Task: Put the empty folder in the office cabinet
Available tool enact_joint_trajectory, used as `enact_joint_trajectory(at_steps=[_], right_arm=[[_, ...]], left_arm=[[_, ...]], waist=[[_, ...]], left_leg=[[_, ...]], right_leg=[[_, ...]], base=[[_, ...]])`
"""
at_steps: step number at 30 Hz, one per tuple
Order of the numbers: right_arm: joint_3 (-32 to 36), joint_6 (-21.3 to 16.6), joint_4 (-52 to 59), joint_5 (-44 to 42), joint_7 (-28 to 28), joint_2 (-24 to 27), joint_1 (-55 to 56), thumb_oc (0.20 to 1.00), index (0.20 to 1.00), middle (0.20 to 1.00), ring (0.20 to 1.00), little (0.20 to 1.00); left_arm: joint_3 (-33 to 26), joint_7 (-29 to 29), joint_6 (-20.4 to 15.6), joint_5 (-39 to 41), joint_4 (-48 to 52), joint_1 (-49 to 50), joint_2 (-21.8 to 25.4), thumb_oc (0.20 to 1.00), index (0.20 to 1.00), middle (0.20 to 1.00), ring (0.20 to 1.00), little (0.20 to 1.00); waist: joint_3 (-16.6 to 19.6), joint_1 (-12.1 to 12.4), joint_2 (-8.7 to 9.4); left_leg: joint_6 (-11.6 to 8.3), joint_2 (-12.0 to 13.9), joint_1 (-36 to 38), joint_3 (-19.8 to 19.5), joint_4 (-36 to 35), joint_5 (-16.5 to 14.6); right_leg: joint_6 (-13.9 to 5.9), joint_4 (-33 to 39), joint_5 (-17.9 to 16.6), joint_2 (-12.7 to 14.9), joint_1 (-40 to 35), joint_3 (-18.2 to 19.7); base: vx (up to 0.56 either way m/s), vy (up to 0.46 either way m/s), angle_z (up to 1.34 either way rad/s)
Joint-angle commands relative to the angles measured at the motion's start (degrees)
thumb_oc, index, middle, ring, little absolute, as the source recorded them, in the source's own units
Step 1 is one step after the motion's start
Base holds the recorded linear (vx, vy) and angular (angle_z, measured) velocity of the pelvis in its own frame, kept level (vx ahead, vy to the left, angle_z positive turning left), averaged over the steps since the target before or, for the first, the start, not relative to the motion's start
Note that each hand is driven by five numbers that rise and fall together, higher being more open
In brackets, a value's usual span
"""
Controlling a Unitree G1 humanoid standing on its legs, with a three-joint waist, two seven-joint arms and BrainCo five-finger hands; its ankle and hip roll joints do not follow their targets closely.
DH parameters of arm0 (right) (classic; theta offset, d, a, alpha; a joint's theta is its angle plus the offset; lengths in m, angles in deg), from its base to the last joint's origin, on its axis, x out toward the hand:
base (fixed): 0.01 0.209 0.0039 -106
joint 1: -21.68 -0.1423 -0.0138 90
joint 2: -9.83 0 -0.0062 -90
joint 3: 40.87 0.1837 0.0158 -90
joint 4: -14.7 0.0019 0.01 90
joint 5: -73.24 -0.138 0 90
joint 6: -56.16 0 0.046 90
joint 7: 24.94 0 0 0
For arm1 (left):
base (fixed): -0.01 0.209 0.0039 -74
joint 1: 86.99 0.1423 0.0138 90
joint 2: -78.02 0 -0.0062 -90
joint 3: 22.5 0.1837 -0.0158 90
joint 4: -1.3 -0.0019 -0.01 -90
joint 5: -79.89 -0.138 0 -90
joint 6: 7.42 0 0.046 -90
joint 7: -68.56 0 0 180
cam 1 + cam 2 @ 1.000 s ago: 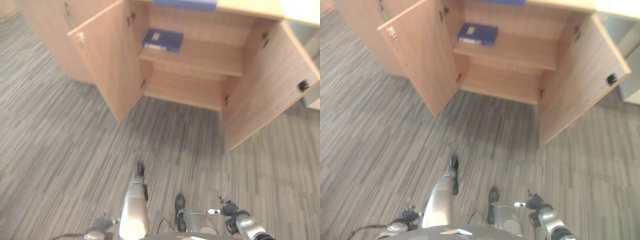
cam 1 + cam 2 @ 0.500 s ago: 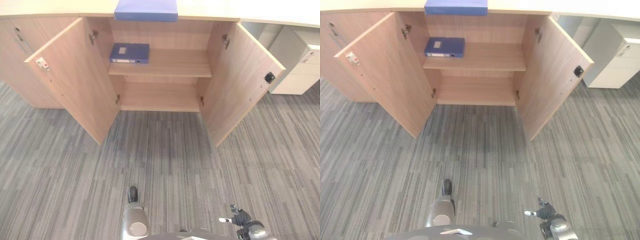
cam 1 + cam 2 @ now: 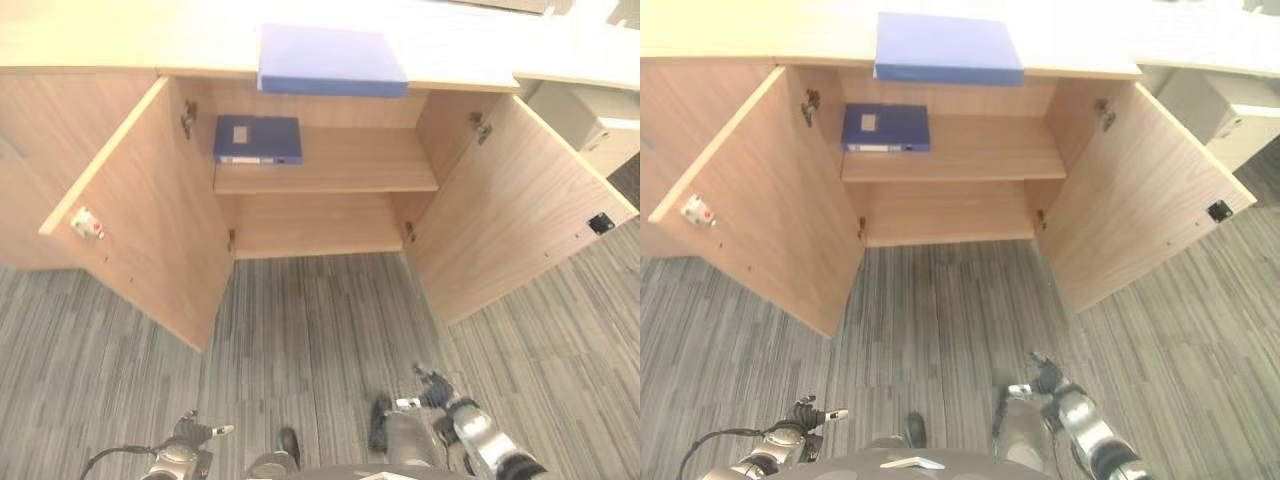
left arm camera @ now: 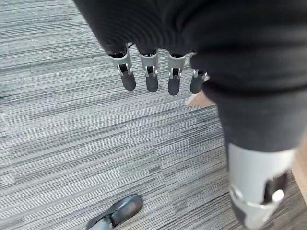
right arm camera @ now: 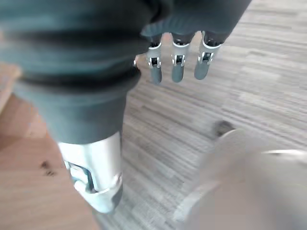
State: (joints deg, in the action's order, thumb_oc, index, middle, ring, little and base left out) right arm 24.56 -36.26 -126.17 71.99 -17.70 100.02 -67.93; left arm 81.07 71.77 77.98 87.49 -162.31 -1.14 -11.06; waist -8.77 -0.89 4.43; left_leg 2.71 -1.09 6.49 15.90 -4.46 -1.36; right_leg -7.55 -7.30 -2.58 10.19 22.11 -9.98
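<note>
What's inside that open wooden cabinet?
Inside the cabinet, one blue folder lies flat at the left of the upper shelf. The bottom compartment looks bare. A second blue folder lies on top of the cabinet. The folders' contents are hidden.

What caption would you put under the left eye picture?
Open office cabinet with one blue folder on its shelf, another blue folder on top, and both robot hands hanging low, holding nothing.

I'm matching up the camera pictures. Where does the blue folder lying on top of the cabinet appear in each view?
Left eye view: blue folder on the cabinet top, top centre.
Right eye view: same folder, top centre.
Left wrist view: carpet past the left hand.
Right wrist view: carpet past the right hand.
Shared landmark: the second folder on the shelf.
</note>
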Motion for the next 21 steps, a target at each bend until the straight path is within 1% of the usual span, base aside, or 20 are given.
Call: enact_joint_trajectory(at_steps=[1, 4, 5, 6, 8, 9, 11, 12, 13, 14, 16, 17, 18, 20, 21], right_arm=[[2.2, -1.4, -1.0, -0.6, -1.8, 1.3, -2.7, 1.000, 1.000, 1.000, 1.000, 1.000], [3.6, -1.2, -4.8, -1.4, -2.1, 0.5, -2.1, 1.000, 1.000, 1.000, 1.000, 1.000], [4.2, -1.1, -6.1, -1.9, -2.0, 0.3, -1.7, 1.000, 1.000, 1.000, 1.000, 1.000], [5.2, -0.9, -8.1, -2.8, -1.7, -0.2, -1.2, 1.000, 1.000, 1.000, 1.000, 1.000], [5.2, -0.9, -8.2, -2.8, -1.7, -0.2, -1.2, 1.000, 1.000, 1.000, 1.000, 1.000], [6.1, -0.9, -9.5, -3.5, -1.8, -0.2, -1.0, 1.000, 1.000, 1.000, 1.000, 1.000], [6.1, -0.9, -9.5, -3.5, -1.8, -0.2, -1.0, 1.000, 1.000, 1.000, 1.000, 1.000], [5.9, -0.7, -10.2, -2.6, -1.8, 0.1, -1.2, 1.000, 1.000, 1.000, 1.000, 1.000], [4.7, -0.8, -10.7, -0.5, -1.7, 0.5, -2.0, 1.000, 1.000, 1.000, 1.000, 1.000], [3.7, -0.8, -10.8, 1.3, -1.6, 1.0, -2.7, 1.000, 1.000, 1.000, 1.000, 1.000], [2.6, -0.8, -10.6, 3.7, -1.6, 1.8, -2.8, 1.000, 1.000, 1.000, 1.000, 1.000], [1.2, -1.1, -10.1, 4.7, -1.2, 2.7, -2.9, 1.000, 1.000, 1.000, 1.000, 1.000], [1.2, -1.1, -10.1, 4.7, -1.2, 2.7, -2.9, 1.000, 1.000, 1.000, 1.000, 1.000], [0.9, -1.5, -8.8, 4.4, -1.2, 3.7, -2.5, 1.000, 1.000, 1.000, 1.000, 1.000], [1.4, -1.6, -8.7, 3.8, -1.5, 4.4, -2.6, 1.000, 1.000, 1.000, 1.000, 1.000]], left_arm=[[0.0, -0.7, -1.1, -1.1, 0.4, 0.3, 0.5, 1.000, 1.000, 1.000, 1.000, 1.000], [-0.3, -0.8, -1.4, -1.3, 0.0, -0.1, 0.2, 1.000, 1.000, 1.000, 1.000, 1.000], [-0.4, -0.7, -1.3, -1.3, -0.1, 0.0, 0.1, 1.000, 1.000, 1.000, 1.000, 1.000], [-0.8, -0.5, -1.3, -1.2, -0.5, 0.3, 0.2, 1.000, 1.000, 1.000, 1.000, 1.000], [-0.8, -0.5, -1.3, -1.2, -0.5, 0.3, 0.2, 1.000, 1.000, 1.000, 1.000, 1.000], [-1.3, -0.5, -1.4, -0.9, -0.7, 0.6, 0.3, 1.000, 1.000, 1.000, 1.000, 1.000], [-1.3, -0.5, -1.4, -0.9, -0.7, 0.6, 0.3, 1.000, 1.000, 1.000, 1.000, 1.000], [-1.5, -0.5, -1.4, -1.0, -0.7, 0.6, 0.4, 1.000, 1.000, 1.000, 1.000, 1.000], [-1.4, -0.6, -1.6, -1.0, -1.0, 1.0, -0.1, 1.000, 1.000, 1.000, 1.000, 1.000], [-1.6, -0.8, -1.5, -0.6, -1.2, 1.3, -0.4, 1.000, 1.000, 1.000, 1.000, 1.000], [-1.9, -0.8, -1.6, -0.2, -1.4, 1.7, -0.6, 1.000, 1.000, 1.000, 1.000, 1.000], [-2.0, -1.0, -1.6, 0.1, -1.7, 2.1, -0.7, 1.000, 1.000, 1.000, 1.000, 1.000], [-2.0, -1.0, -1.6, 0.1, -1.7, 2.1, -0.7, 1.000, 1.000, 1.000, 1.000, 1.000], [-1.5, -1.1, -1.7, 0.4, -1.2, 2.0, -1.2, 1.000, 1.000, 1.000, 1.000, 1.000], [-0.8, -1.2, -1.8, 0.5, -0.7, 1.5, -1.5, 1.000, 1.000, 1.000, 1.000, 1.000]], waist=[[-1.4, 1.2, -0.21], [-1.7, -0.2, -0.40], [-1.6, -0.5, -0.52], [-1.2, -0.8, -0.46], [-1.3, -0.8, -0.48], [-0.7, -0.9, -0.36], [-0.7, -0.9, -0.36], [0.3, -0.6, -0.53], [1.3, -0.3, -1.16], [1.6, -0.1, -1.64], [2.4, 0.3, -2.14], [2.6, 0.3, -3.08], [2.6, 0.3, -3.08], [2.3, 0.3, -4.11], [1.8, 0.1, -4.44]], left_leg=[[-4.80, 5.3, -6.3, -1.8, -0.1, 3.1], [-5.31, 4.8, -2.8, -2.6, -0.1, 1.1], [-5.50, 4.8, -1.7, -2.9, -0.1, 0.7], [-5.75, 4.7, 0.1, -3.6, 0.0, -0.3], [-5.75, 4.7, 0.2, -3.7, -0.1, -0.3], [-6.26, 4.8, 1.9, -4.3, 0.1, -1.2], [-6.26, 4.8, 1.9, -4.3, 0.1, -1.2], [-6.92, 5.2, 2.9, -4.8, 0.3, -2.0], [-7.96, 6.1, 3.5, -5.0, 0.5, -2.2], [-8.76, 7.2, 3.4, -5.2, 0.7, -2.0], [-10.24, 9.3, 4.1, -4.9, 0.7, -1.4], [-12.27, 13.4, 3.2, -5.1, 1.7, 2.1], [-12.27, 13.4, 3.2, -5.1, 1.7, 2.1], [-12.95, 16.1, 1.1, -6.3, 4.0, 6.5], [-13.18, 17.0, -0.4, -7.0, 5.2, 9.4]], right_leg=[[-3.03, 5.5, -5.1, 1.5, -13.5, 3.5], [-4.15, 9.1, -7.5, 1.8, -11.2, 4.3], [-4.40, 9.3, -8.1, 2.1, -11.0, 4.5], [-4.78, 9.1, -9.3, 3.1, -11.1, 5.5], [-4.80, 9.1, -9.3, 3.1, -11.2, 5.5], [-5.02, 8.4, -10.6, 4.5, -11.9, 6.4], [-5.02, 8.4, -10.6, 4.5, -11.9, 6.4], [-5.29, 8.3, -11.3, 6.2, -13.3, 6.9], [-5.57, 8.2, -11.7, 7.6, -14.2, 7.4], [-5.64, 8.1, -11.8, 8.0, -14.5, 7.5], [-5.27, 8.6, -9.4, 7.4, -15.6, 6.6], [-3.89, 7.9, -6.0, 4.5, -15.8, 6.6], [-3.89, 7.9, -6.0, 4.5, -15.8, 6.6], [-2.10, 6.4, -3.6, 2.1, -16.0, 6.4], [-1.47, 5.9, -2.9, 1.3, -16.3, 5.5]], base=[[0.21, 0.007, 0.36], [0.27, -0.009, 0.48], [0.36, -0.079, 0.32], [0.26, -0.068, 0.15], [0.17, -0.083, 0.30], [0.17, -0.104, 0.43], [0.17, -0.115, 0.18], [0.32, -0.293, 0.01], [0.39, -0.400, -0.01], [0.29, -0.377, 0.03], [0.22, -0.397, 0.00], [0.16, -0.374, -0.10], [0.11, -0.342, -0.11], [0.04, -0.230, -0.12], [0.04, -0.321, 0.07]])
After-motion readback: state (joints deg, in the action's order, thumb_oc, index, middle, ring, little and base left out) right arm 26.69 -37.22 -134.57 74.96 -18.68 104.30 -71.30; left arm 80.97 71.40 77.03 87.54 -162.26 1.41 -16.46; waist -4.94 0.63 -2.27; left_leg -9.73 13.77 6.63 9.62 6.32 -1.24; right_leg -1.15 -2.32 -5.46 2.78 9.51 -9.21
